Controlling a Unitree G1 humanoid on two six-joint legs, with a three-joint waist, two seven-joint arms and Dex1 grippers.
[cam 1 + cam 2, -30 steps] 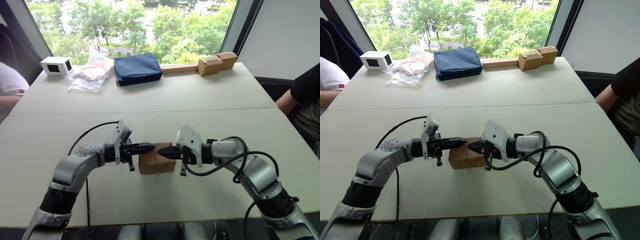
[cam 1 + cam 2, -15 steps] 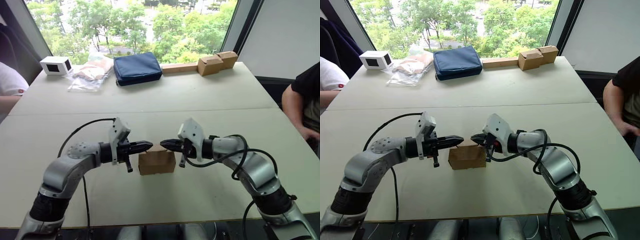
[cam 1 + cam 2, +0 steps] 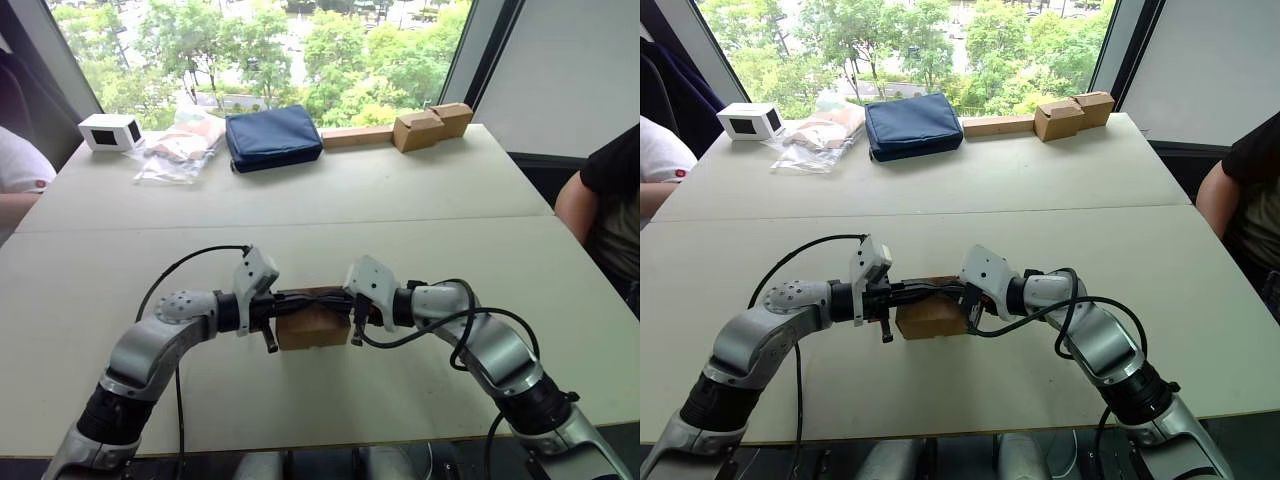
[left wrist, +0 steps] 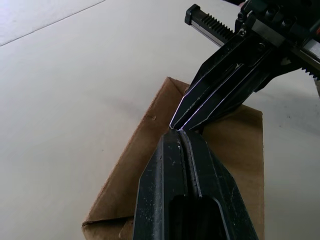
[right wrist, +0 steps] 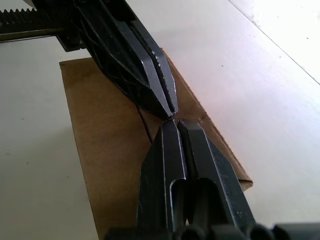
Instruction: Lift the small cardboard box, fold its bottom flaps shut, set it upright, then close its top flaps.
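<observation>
The small cardboard box (image 3: 313,328) sits upright on the table's near half, a plain brown block. Its top flaps (image 4: 142,160) lie flat and closed, with a seam (image 5: 145,125) visible between them. My left gripper (image 3: 306,297) reaches in from the left with its fingers shut and nothing between them. My right gripper (image 3: 332,297) comes in from the right, also shut and holding nothing. The two sets of fingertips meet almost tip to tip just over the middle of the box top, as the left wrist view (image 4: 180,134) and right wrist view (image 5: 175,124) show. The bottom flaps are hidden under the box.
At the table's far edge lie a navy pouch (image 3: 273,137), a clear plastic bag (image 3: 180,148), a white device (image 3: 111,130) and two tan boxes beside a long strip (image 3: 432,125). A person's arm (image 3: 600,195) is at the right, another person's sleeve (image 3: 20,165) at the left.
Half a second ago both shut grippers hovered slightly apart above the box. They have since moved inward and down, tips now meeting over the box top. The box has not moved.
</observation>
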